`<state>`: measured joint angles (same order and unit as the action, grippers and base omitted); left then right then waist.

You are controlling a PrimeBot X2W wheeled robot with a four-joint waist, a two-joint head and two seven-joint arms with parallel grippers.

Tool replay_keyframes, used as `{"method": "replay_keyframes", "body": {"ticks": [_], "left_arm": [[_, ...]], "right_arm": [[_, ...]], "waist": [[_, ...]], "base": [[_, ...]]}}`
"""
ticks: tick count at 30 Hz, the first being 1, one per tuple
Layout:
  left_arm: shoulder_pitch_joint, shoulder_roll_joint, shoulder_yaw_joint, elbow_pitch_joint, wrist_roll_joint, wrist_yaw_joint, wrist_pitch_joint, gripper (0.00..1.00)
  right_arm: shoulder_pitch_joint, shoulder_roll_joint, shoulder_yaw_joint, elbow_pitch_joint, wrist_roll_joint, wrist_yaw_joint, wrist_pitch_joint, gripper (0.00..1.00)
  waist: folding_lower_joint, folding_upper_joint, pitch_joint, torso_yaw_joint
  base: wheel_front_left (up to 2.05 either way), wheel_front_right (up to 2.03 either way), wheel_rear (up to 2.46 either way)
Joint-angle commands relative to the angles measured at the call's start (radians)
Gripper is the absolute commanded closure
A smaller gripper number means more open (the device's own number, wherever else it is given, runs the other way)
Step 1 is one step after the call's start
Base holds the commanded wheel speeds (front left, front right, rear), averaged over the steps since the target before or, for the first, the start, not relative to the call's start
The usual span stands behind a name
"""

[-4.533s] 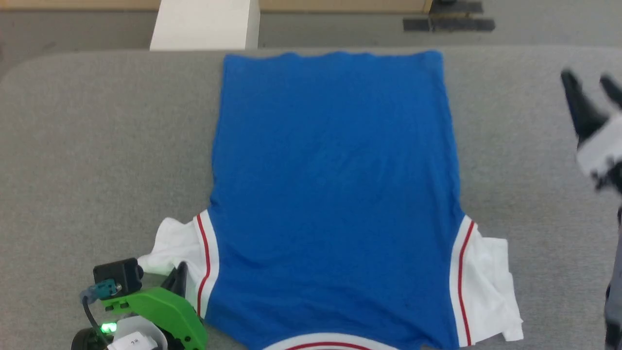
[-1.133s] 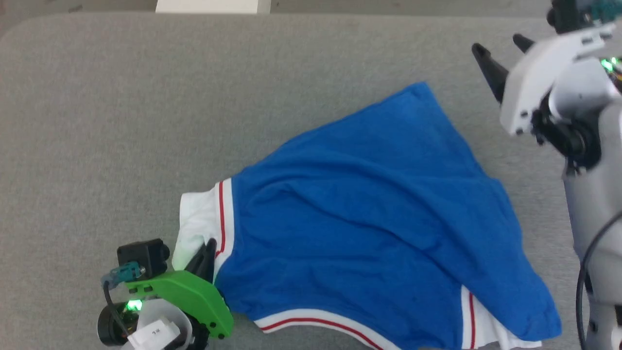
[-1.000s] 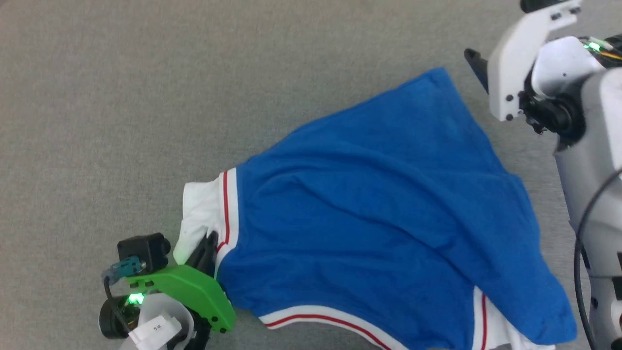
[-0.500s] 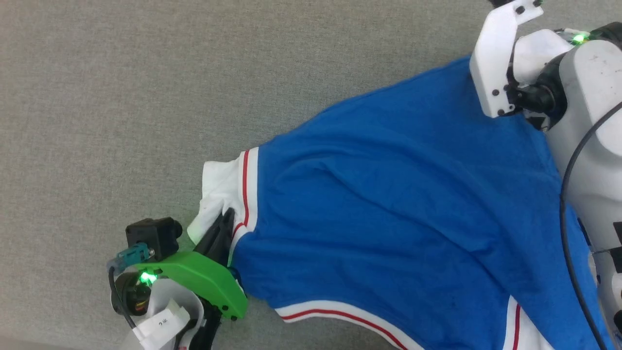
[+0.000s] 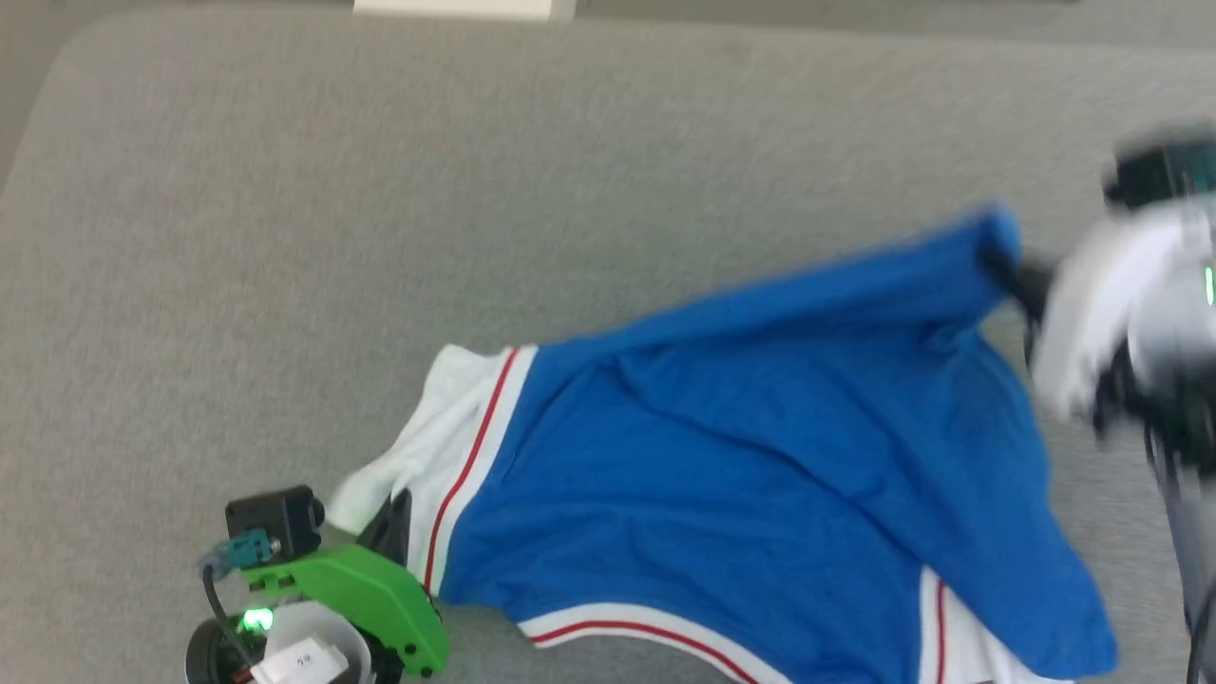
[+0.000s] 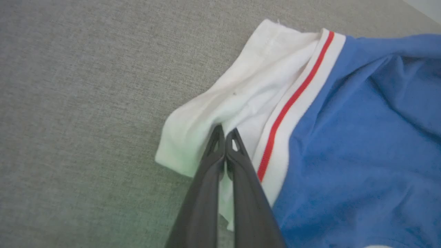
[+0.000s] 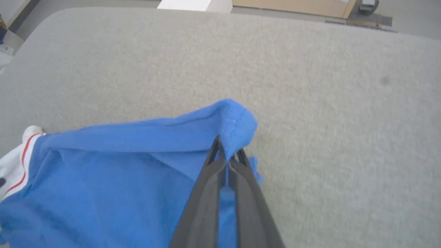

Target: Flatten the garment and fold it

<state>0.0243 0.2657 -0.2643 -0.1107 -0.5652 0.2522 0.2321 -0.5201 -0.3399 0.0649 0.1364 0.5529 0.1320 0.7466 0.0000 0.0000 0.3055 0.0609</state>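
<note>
At the left, the left gripper point(image 6: 225, 132) is pinched tight on the white sleeve point(image 6: 241, 79) of the garment point(image 5: 741, 494). Its two dark fingers are pressed together with cloth between their tips, low over the grey surface point(image 5: 285, 237). From there the garment, a blue shirt with red-and-white trim, spreads rightward across the near part of the surface. It is creased rather than flat, and a raised ridge runs from the sleeve up and to the right as far as its blue corner point(image 7: 236, 119). The other sleeve point(image 5: 964, 655) lies at the near right, partly under blue cloth. At the right, the right gripper point(image 7: 225, 148) is closed on that blue corner and appears to hold it lifted. The head view blurs this arm, but the wrist view shows the fingers together with the hem bunched over their tips. The garment's long line thus lies diagonally, with one gripper at each end. The coming move likely turns on the right gripper: drawing the corner away from the left gripper along that diagonal should take out slack, while carrying it toward the left gripper would fold the cloth over
</note>
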Motion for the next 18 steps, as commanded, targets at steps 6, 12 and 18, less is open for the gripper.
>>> {"method": "replay_keyframes", "body": {"ticks": [6, 12, 18], "left_arm": [[0.049, 0.000, 0.002, 0.004, -0.022, 0.013, 0.005, 1.00], [0.098, -0.008, 0.011, 0.012, -0.051, 0.015, -0.001, 1.00], [0.074, 0.009, 0.033, -0.028, -0.097, -0.026, 0.006, 1.00]], "right_arm": [[0.418, 0.107, -0.151, -0.261, 0.011, -0.001, 0.077, 1.00], [0.648, 0.210, -0.187, -0.378, 0.011, -0.001, 0.170, 1.00], [0.601, 0.194, -0.179, -0.426, 0.043, -0.001, 0.284, 1.00]], "waist": [[0.0000, 0.0000, -0.186, -0.122], [0.0000, 0.0000, -0.225, -0.154], [0.0000, 0.0000, -0.231, -0.164]], "base": [[0.00, 0.00, 0.00], [0.00, 0.00, 0.00], [0.00, 0.00, 0.00]]}}
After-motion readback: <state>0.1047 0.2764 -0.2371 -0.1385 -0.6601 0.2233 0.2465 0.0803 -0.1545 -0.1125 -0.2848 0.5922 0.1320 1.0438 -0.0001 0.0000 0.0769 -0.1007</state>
